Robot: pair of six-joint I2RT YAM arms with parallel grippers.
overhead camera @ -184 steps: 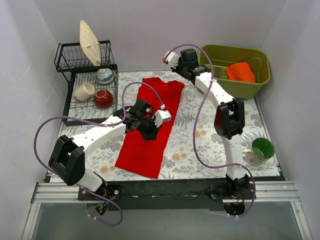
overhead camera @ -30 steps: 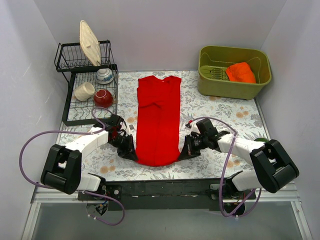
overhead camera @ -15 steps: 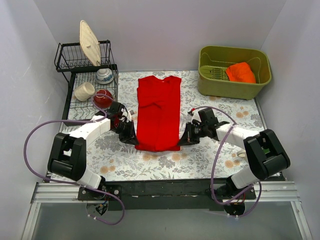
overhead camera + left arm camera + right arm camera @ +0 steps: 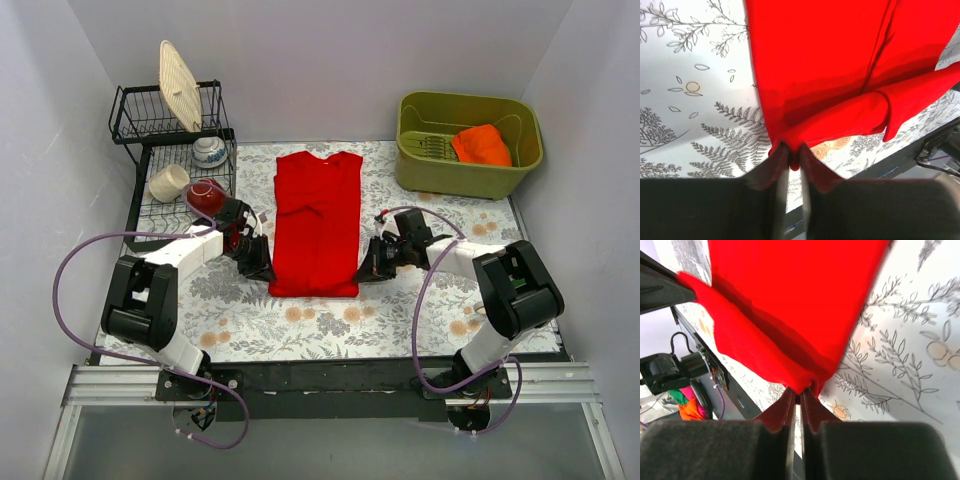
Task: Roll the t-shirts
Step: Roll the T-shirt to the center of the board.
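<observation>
The t-shirt (image 4: pixel 318 215) lies on the table (image 4: pixel 420 320) as a long narrow strip, collar at the far end, near hem lifted and turned over on itself; judged light, limp and not fragile, apt to sag or skew if the corners travel unevenly; best held at the two near corners, pinching all layers. The left gripper (image 4: pixel 792 152) is clamped on the near left corner; the right gripper (image 4: pixel 800 395) is clamped on the near right corner; cloth shows between both pairs of fingers. A dish rack (image 4: pixel 133 215) with a red bowl (image 4: pixel 206 196) stands just beside the left arm, a possible snag; a green tub (image 4: pixel 465 185) holding an orange cloth (image 4: pixel 480 143) sits well apart, far right; the roll's path toward the collar appears unobstructed.
</observation>
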